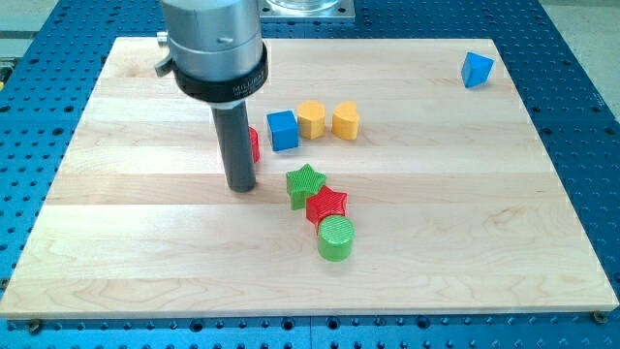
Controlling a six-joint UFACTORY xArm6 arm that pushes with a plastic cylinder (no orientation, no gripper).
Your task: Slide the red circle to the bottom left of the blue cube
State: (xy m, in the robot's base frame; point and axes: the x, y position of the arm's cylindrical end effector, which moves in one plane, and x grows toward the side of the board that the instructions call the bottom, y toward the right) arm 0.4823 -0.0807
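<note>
1. Pale wood: the board (126, 242) fills the one camera view, resting on a blue perforated table (591, 145). There is no claw to be apart or together; the arm ends in a dark rod, and the tip (241, 187) rests on the board left of centre.
2. Red circle (254, 143): only a sliver shows, at the rod's right edge, the rest hidden behind the rod. It appears to touch the rod, though I cannot tell for certain. The tip sits just below and left of it.
3. Blue cube (283, 130): just right of the red circle, a small gap between them. In a row to its right are a yellow hexagon-like block (311, 118) and a yellow rounded block (346, 120).
4. Below the row: green star (305, 184), red star (326, 205) and green cylinder (336, 237), touching in a diagonal chain.
5. Far top right, well apart: a second blue block (476, 69), shape unclear.
6. Progress, my judgement: the circle is beside the cube's left, roughly level with it, not yet below. What seems left is a short push towards the view's bottom.
</note>
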